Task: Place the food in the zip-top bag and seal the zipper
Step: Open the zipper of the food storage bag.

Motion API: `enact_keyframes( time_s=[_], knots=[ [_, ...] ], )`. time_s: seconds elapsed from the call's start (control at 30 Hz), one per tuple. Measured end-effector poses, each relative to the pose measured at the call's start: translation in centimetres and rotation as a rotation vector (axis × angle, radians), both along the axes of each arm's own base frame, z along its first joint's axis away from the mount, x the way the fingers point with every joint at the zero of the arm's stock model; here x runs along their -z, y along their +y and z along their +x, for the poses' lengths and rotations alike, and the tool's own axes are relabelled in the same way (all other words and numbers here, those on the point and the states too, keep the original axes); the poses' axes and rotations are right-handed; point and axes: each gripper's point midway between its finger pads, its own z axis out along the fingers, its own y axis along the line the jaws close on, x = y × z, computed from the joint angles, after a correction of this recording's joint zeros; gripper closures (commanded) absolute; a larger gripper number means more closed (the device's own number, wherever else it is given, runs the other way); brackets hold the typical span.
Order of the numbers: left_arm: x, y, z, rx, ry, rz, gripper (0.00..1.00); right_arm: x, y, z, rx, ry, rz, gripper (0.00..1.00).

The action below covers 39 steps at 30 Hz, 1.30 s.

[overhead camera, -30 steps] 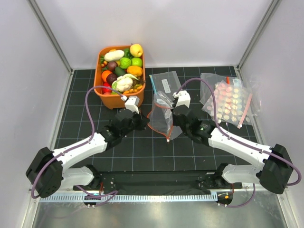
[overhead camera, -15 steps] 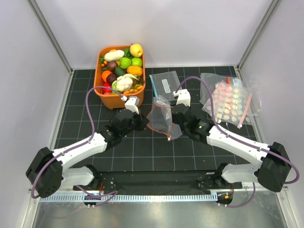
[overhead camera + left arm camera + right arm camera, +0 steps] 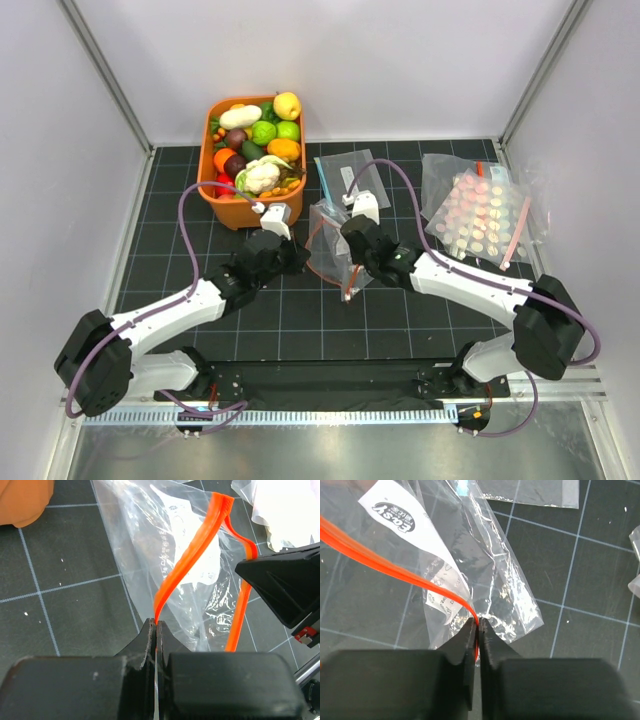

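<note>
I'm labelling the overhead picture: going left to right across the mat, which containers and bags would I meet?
orange tub → zip-top bag → bag of pink discs

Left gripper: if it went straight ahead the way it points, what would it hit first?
The left gripper, shut on the zipper, would push straight into the zip-top bag itself. The right gripper looks off to one side, though depth is unclear.
</note>
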Motion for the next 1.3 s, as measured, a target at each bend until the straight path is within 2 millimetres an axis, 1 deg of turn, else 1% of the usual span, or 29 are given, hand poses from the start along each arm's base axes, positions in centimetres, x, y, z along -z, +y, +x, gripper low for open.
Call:
enact_keyframes(
  time_s=[0.07, 0.13, 0.17, 0.2, 0.27, 0.4, 0.57, 0.6, 0.7, 0.77, 0.8, 0.83, 0.87, 0.93, 1.0, 1.13, 1.27, 1.3],
  knots=[
    [0.0, 0.1, 0.1, -0.006, -0.002, 0.002, 1.0, -0.1, 0.2, 0.2, 0.006, 0.002, 0.0, 0.99],
    [0.0, 0.2, 0.1, -0.01, -0.002, 0.004, 1.0, -0.2, 0.1, 0.2, 0.01, 0.002, 0.0, 0.98],
    [0.0, 0.2, 0.2, -0.013, -0.003, 0.006, 1.0, -0.2, 0.1, 0.2, 0.01, 0.001, 0.002, 0.8],
    [0.1, 0.3, 0.2, -0.016, -0.002, 0.009, 1.0, -0.2, 0.2, 0.2, 0.01, 0.003, 0.006, 0.73],
    [0.1, 0.4, 0.2, -0.019, -0.001, 0.011, 1.0, -0.3, 0.6, 0.0, -0.01, 0.006, 0.028, 0.65],
    [-0.1, 0.4, 0.2, -0.023, -0.008, 0.008, 1.0, -0.2, 1.6, -0.7, -0.069, 0.012, 0.09, 0.64],
    [-1.0, 0.5, 0.1, -0.023, -0.024, -0.009, 1.0, 0.4, 2.9, -0.7, -0.109, 0.029, 0.123, 0.63],
    [-1.1, 0.5, 0.1, -0.023, -0.027, -0.012, 1.0, 0.6, 3.2, -0.8, -0.116, 0.037, 0.126, 0.64],
    [-1.4, 0.6, 0.1, -0.025, -0.032, -0.017, 1.0, 1.6, 3.6, -0.9, -0.132, 0.064, 0.124, 0.72],
    [-1.4, 0.6, 0.2, -0.032, -0.034, -0.019, 1.0, 1.9, 3.7, -1.0, -0.133, 0.074, 0.123, 0.75],
    [-1.4, 0.7, 0.2, -0.034, -0.034, -0.018, 1.0, 1.9, 3.7, -1.0, -0.132, 0.076, 0.123, 0.79],
    [-1.4, 0.7, 0.2, -0.038, -0.035, -0.017, 1.0, 1.9, 3.7, -1.0, -0.132, 0.075, 0.124, 0.83],
    [-1.4, 0.8, 0.3, -0.04, -0.036, -0.017, 1.0, 1.9, 3.7, -1.0, -0.131, 0.074, 0.126, 0.99],
    [-1.5, 0.8, 0.3, -0.043, -0.037, -0.016, 1.0, 1.9, 3.4, -0.8, -0.113, 0.069, 0.114, 0.99],
    [-1.4, 0.9, 0.3, -0.046, -0.037, -0.014, 1.0, 1.7, 2.3, -0.6, -0.068, 0.06, 0.074, 0.99],
    [-0.9, 0.9, 0.3, -0.042, -0.024, 0.003, 0.99, -0.2, 0.3, 0.0, 0.014, -0.001, 0.036, 0.99],
    [-0.5, 0.6, 0.5, -0.038, -0.006, 0.02, 1.0, -3.4, -1.0, -0.3, 0.044, -0.078, 0.09, 0.99],
    [-0.3, 0.5, 0.6, -0.038, -0.003, 0.024, 1.0, -4.7, -1.6, -0.5, 0.055, -0.109, 0.112, 0.99]
  ],
)
